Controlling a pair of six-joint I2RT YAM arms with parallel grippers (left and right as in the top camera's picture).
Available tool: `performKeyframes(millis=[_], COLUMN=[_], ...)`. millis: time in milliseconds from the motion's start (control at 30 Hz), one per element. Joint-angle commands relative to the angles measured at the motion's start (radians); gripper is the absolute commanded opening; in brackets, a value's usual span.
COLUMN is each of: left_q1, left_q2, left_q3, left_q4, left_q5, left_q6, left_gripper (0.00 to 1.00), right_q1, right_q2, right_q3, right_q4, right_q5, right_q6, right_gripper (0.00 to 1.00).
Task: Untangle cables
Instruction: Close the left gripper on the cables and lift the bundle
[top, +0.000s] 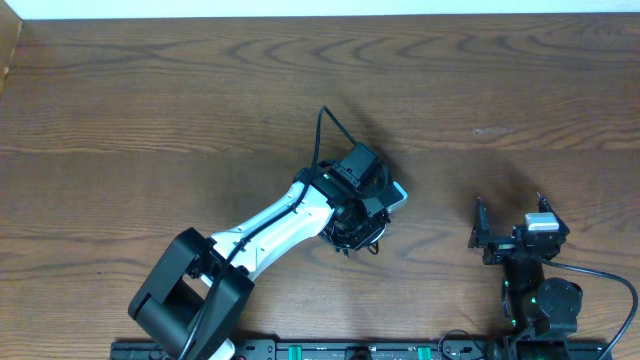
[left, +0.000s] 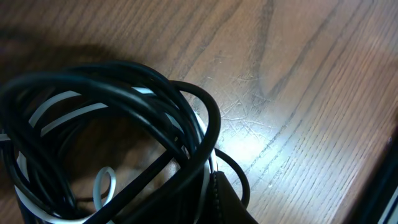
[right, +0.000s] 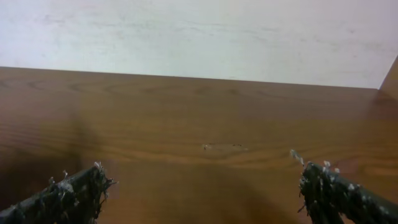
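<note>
- Carrying everything on a bare wooden tabletop (top: 150, 100); showing no tray, box or other container in any view, so resting the work directly on the wood.
- Reaching with the left arm (top: 270, 225) from the near edge to mid-tabletop, wrist pointing down, most likely to work the bundle from above.
- Lying bunched under that wrist: the cables (left: 118, 74), several black loops crossing over one white cord (left: 59, 109), all tangled together; hiding almost entirely beneath the arm in the overhead view.
- Holding the left end effector (top: 350, 235) closed, low at the bundle, with one dark finger (left: 227, 202) just beside the nearest black loop; not showing whether a strand is pinched, so treating a grip as unconfirmed.
- Parking the right end effector (right: 202, 183) spread wide and gripping nothing, well apart from the cables toward the right near edge, probably keeping out of the way until a second pulling point is needed.
</note>
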Motion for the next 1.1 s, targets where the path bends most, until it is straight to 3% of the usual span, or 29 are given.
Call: performKeyframes(millis=[0, 567, 833, 1067], left_q1=[-0.001, -0.001, -0.001, -0.001], left_q2=[-0.079, -0.529, -0.651, -0.713], left_q3=[0.021, 0.021, 0.021, 0.021], left_q4=[-0.001, 0.153, 0.171, 0.168], left_q5=[-0.002, -0.001, 0.224, 0.232], left_q6=[-0.032, -0.059, -0.065, -0.065], left_gripper=[0.08, 0.08, 0.08, 0.08], right_q1=[0.012, 0.012, 0.012, 0.012], right_q2=[0.0, 0.0, 0.0, 0.0], right_q3=[-0.001, -0.001, -0.001, -0.001], right_q4=[-0.005, -0.005, -0.005, 0.0], right_q5=[0.011, 0.012, 0.012, 0.008], right_q6=[-0.008, -0.008, -0.008, -0.008], right_gripper=[0.99, 0.99, 0.99, 0.99])
